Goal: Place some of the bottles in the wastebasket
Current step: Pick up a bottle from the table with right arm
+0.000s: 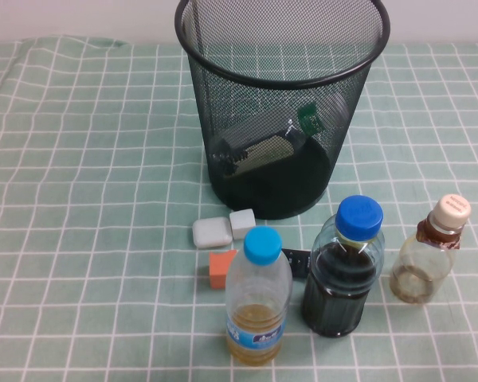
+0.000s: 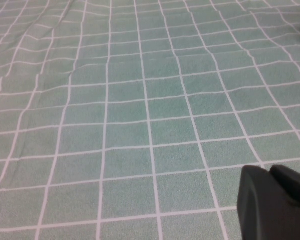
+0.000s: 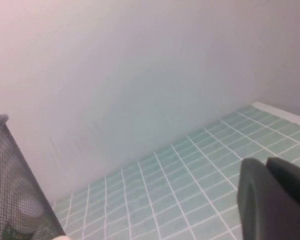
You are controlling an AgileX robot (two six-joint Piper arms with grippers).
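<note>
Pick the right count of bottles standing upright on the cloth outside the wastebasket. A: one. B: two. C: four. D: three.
D: three stand outside, the blue-capped bottle with amber liquid, the blue-capped dark bottle and the beige-capped squat bottle; a fourth bottle lies inside the wastebasket. Left gripper and right gripper are shut, away from them.

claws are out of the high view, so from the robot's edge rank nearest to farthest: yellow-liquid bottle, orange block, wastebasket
1. yellow-liquid bottle, front, near the centre
2. orange block, just behind it
3. wastebasket, far back
Left claw shut over bare cloth; right claw shut, raised, facing the wall.
</note>
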